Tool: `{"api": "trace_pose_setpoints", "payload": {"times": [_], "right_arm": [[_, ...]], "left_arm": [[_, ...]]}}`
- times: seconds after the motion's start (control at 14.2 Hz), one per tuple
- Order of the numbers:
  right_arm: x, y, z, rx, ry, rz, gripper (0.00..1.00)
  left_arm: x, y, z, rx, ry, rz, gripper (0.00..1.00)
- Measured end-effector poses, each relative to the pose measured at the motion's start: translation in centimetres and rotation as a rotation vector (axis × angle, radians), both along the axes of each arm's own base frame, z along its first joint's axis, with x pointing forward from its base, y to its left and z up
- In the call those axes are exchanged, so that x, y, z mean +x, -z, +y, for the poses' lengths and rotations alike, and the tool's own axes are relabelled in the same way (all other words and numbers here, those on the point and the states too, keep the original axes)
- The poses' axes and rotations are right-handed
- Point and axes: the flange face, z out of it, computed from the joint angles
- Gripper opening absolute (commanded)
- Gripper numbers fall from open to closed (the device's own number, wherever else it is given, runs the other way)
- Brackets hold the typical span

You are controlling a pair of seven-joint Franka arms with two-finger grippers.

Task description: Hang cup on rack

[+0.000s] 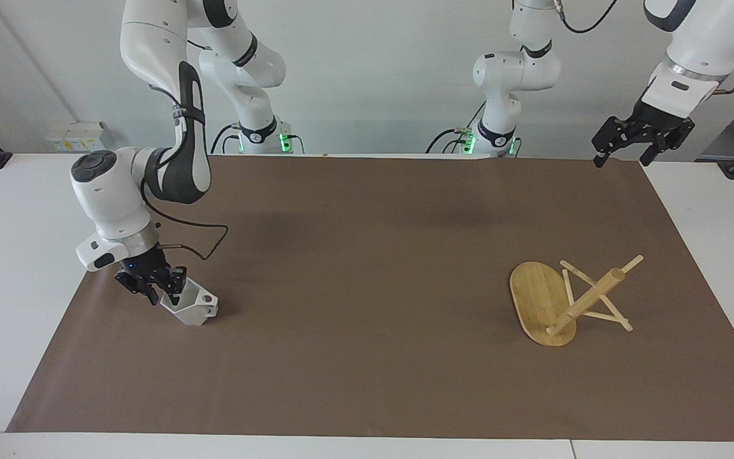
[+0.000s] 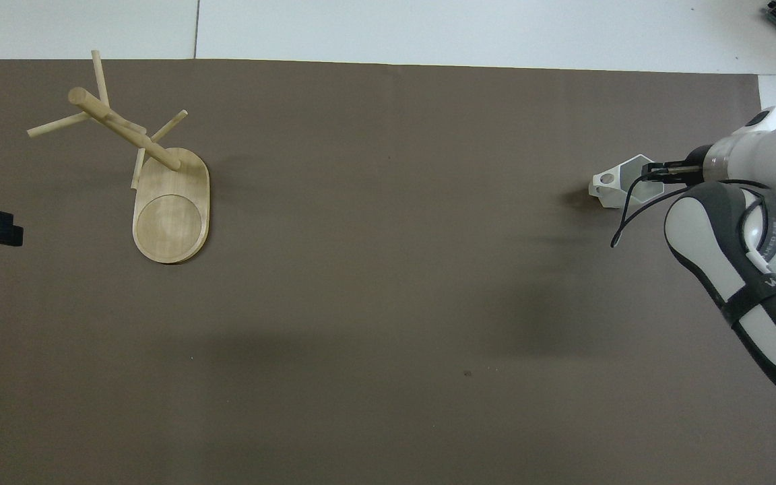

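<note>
Brown paper covers most of the surface [image 1: 367, 357], and on it I see the two things of my task, well apart from each other. The cup [image 1: 192, 306] sits toward the right arm's end of the surface, white and angular, with its hexagonal rim up and its pierced handle turned toward the rack's end. The rack [image 1: 564, 299] stands toward the left arm's end, on its oval bamboo base, with the thick post and the thin pegs rising from the end of the base that is farther from the robots.

My right claw [image 1: 158, 290] is down at the cup. Its fingers are about half open around the cup's wall and still closing, at the side away from the handle; one finger seems to go inside the rim and the other outside. From the overhead view I see the same: the right claw [image 2: 651, 171] reaches over the rim of the cup [image 2: 620, 182], which rests on the paper.

My left claw [image 1: 618, 153] waits high in the air over the edge of the paper at the left arm's end, about midway along it. Its fingers are spread apart and it holds nothing.
</note>
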Motion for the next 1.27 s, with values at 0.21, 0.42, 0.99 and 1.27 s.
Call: {"api": "trace_pose_setpoints", "payload": {"times": [0.21,0.42,0.99,1.27], "right_arm": [[0.00,0.01,0.00,0.000,0.000,0.000,0.21],[0.00,0.01,0.00,0.000,0.000,0.000,0.14],[0.04,-0.09,0.01,0.000,0.000,-0.002,0.04],[0.11,-0.20,0.09,0.000,-0.002,-0.004,0.01]], "left_arm": [[0.00,0.00,0.00,0.000,0.000,0.000,1.00],[0.00,0.00,0.00,0.000,0.000,0.000,1.00],[-0.29,0.21,-0.65,0.001,0.044,0.025,1.00],[-0.33,0.25,-0.60,0.001,0.139,0.028,1.00]]}}
